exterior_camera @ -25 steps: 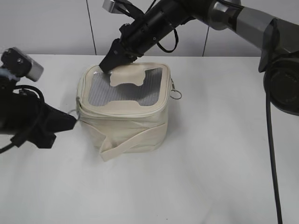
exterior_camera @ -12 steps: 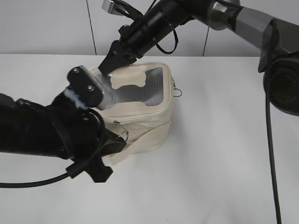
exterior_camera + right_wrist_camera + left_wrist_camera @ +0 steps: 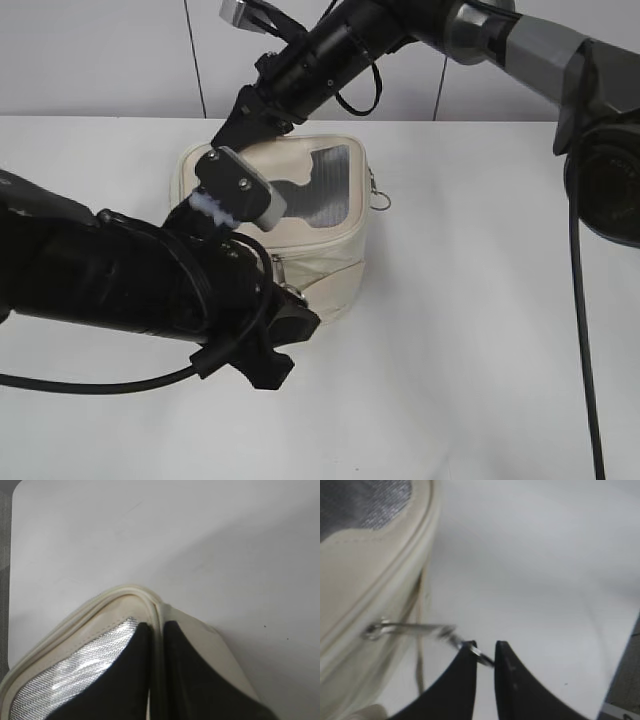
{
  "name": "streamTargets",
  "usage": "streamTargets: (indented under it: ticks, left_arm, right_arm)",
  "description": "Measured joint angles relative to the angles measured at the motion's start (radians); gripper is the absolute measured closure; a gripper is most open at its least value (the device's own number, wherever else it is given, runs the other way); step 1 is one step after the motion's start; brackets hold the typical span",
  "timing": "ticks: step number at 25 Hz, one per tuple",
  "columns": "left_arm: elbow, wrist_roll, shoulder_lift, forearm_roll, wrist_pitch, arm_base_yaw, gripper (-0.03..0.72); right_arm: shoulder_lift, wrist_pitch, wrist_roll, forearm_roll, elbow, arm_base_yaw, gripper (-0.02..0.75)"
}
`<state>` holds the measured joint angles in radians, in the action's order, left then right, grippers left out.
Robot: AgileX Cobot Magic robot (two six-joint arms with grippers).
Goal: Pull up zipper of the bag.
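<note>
A cream bag (image 3: pixel 330 240) with a grey mesh top panel (image 3: pixel 325 190) stands mid-table. My left gripper (image 3: pixel 295 305) is at the middle of its front, opening at the metal ring of the zipper pull (image 3: pixel 470 647), whose slider (image 3: pixel 375 629) sits on the bag's zip line (image 3: pixel 350 615). My right gripper (image 3: pixel 232 128) pinches the bag's raised top rim (image 3: pixel 157 615) at the far left corner, one finger on the mesh (image 3: pixel 75 675). The left arm hides the bag's front left part.
A second metal ring (image 3: pixel 378 202) hangs at the bag's right side. The white table (image 3: pixel 470 330) runs up to a pale wall (image 3: pixel 100 50). The right arm's black cables hang above the bag's far side.
My left arm has swept from the bag's left side to the middle of its front, drawing the zipper pull along. The right gripper kept its hold on the rim.
</note>
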<state>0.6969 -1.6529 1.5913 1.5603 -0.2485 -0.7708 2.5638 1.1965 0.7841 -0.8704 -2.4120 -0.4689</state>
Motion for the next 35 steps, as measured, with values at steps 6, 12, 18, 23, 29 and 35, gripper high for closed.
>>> streamTargets:
  ticks: [6,12,18,23,29,35]
  left_arm:
    - [-0.070,0.178,-0.122,-0.023,-0.019,-0.008,0.300]
    - [-0.168,0.285,-0.308,-0.037,0.073,0.060,0.309]
    - [-0.154,0.309,-0.351,-0.093,-0.193,0.456,0.312]
    - [0.030,0.312,-0.244,-0.178,-0.395,0.710,0.313]
    - [0.444,0.374,0.031,-0.274,-0.527,0.648,0.312]
    - [0.828,0.487,0.325,-0.447,-0.618,0.499,0.312]
  right_arm:
    - [0.000,-0.004,-0.069,0.002,0.000,0.027,0.346]
    - [-0.033,0.013,-0.171,-0.012,0.000,0.117,0.331]
    - [-0.110,0.013,-0.223,-0.010,0.058,0.201,0.351]
    - [-0.253,0.006,-0.180,0.008,0.281,0.223,0.364]
    - [-0.555,-0.257,-0.002,-0.048,0.858,0.272,0.387]
    - [-0.783,-0.590,0.236,-0.150,1.308,0.281,0.390]
